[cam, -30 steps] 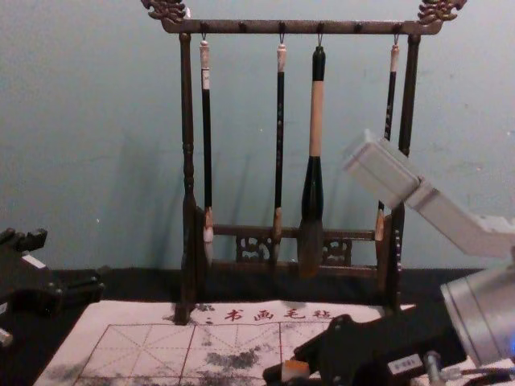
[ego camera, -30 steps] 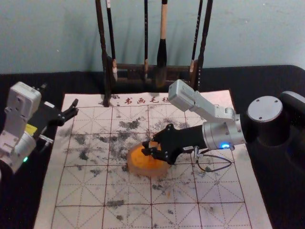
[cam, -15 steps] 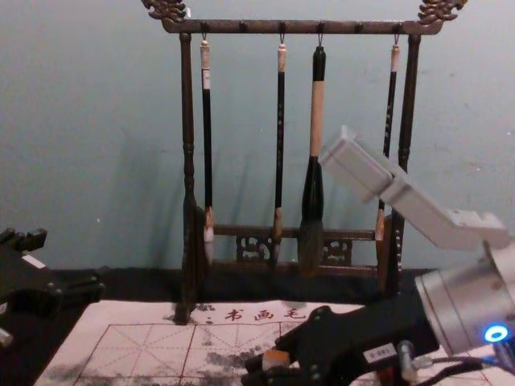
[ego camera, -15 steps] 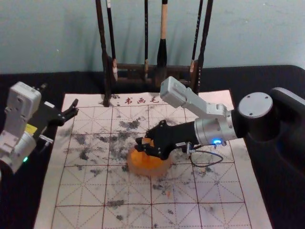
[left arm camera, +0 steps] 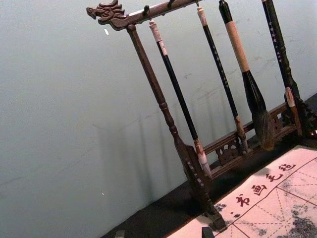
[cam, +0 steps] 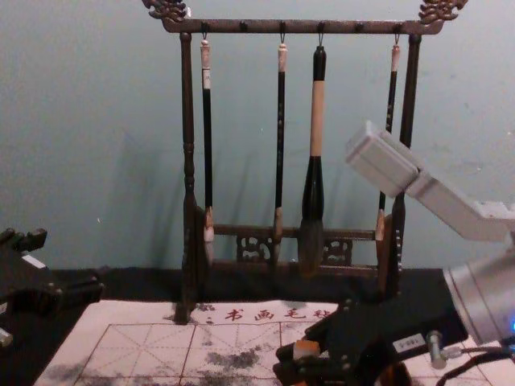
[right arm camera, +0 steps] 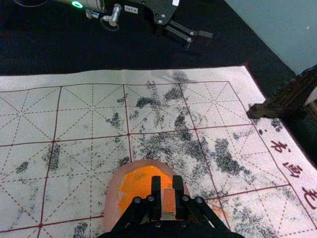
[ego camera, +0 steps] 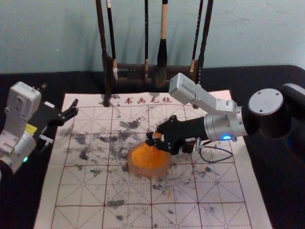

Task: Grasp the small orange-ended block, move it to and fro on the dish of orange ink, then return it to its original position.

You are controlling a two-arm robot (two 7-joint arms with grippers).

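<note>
Over by the orange ink dish (ego camera: pixel 147 167), the right gripper (ego camera: pixel 153 139) has the small orange-ended block (right arm camera: pixel 169 202) pinched between its fingers, above the dish; whether block and ink touch, I can't tell. The left gripper (ego camera: pixel 75 108) is parked near the calligraphy mat's (ego camera: pixel 86 200) far left corner, fingers spread. Beyond, four brushes (cam: pixel 317 121) hang from a dark rack (cam: pixel 257 27).

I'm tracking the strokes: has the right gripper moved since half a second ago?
Yes: in the head view, the right gripper has shifted rightward, judged against the dish.
</note>
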